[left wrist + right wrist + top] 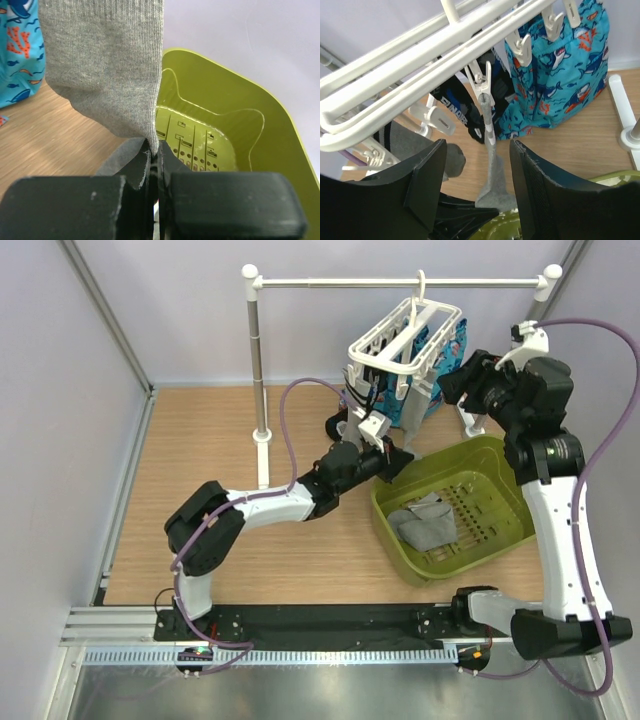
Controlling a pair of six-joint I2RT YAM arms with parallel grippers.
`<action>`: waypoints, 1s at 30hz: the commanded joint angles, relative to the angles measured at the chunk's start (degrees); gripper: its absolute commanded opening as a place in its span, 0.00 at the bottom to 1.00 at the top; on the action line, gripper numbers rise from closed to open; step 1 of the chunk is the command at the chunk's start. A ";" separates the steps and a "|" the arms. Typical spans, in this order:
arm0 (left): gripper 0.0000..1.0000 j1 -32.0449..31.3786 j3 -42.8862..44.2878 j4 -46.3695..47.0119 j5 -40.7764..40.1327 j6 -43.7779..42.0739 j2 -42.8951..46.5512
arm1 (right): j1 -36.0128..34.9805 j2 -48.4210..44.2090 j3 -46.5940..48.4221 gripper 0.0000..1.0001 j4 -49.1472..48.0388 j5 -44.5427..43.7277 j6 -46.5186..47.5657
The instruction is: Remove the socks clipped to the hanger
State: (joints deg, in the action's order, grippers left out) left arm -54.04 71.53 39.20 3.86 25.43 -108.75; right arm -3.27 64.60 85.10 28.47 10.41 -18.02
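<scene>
The white hanger (405, 335) hangs by its hook from the rail. It still carries a grey sock (490, 150) on a clip (482, 82), black socks (455, 102) and a second grey sock at the left. My left gripper (388, 458) is shut on the lower end of the grey sock (110, 65), at the green basket's far left rim; the pinch also shows in the left wrist view (154, 150). My right gripper (448, 380) is open and empty beside the hanger's right side. Its fingers (427, 180) flank the hanging grey sock without touching it.
The green basket (490, 455) on the right holds loose grey socks (425, 522). A bright blue patterned cloth (560, 75) is clipped at the hanger's far side. The white rail stand (258, 370) has a post at the left and a foot (625, 125) at the right.
</scene>
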 commanded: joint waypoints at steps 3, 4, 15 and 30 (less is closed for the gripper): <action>0.00 -0.27 -0.86 0.00 -1.31 -1.61 4.51 | 0.63 4.57 7.89 0.60 2.83 4.87 0.98; 0.00 -0.45 -0.78 -0.26 -1.40 -1.87 4.51 | 0.72 4.48 6.84 0.61 0.91 5.49 0.54; 0.00 -1.50 -0.95 -0.62 -1.66 -2.23 4.60 | 0.81 4.74 1.56 0.59 -9.83 4.09 1.05; 0.00 -2.12 -1.30 -0.88 -1.84 -3.11 5.30 | 0.72 8.96 1.12 0.63 -15.28 6.90 3.17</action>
State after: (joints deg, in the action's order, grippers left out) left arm -55.88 69.93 36.93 3.01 23.53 -106.28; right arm -2.76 73.32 85.71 16.99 16.49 -16.27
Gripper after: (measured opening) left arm 0.024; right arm 0.620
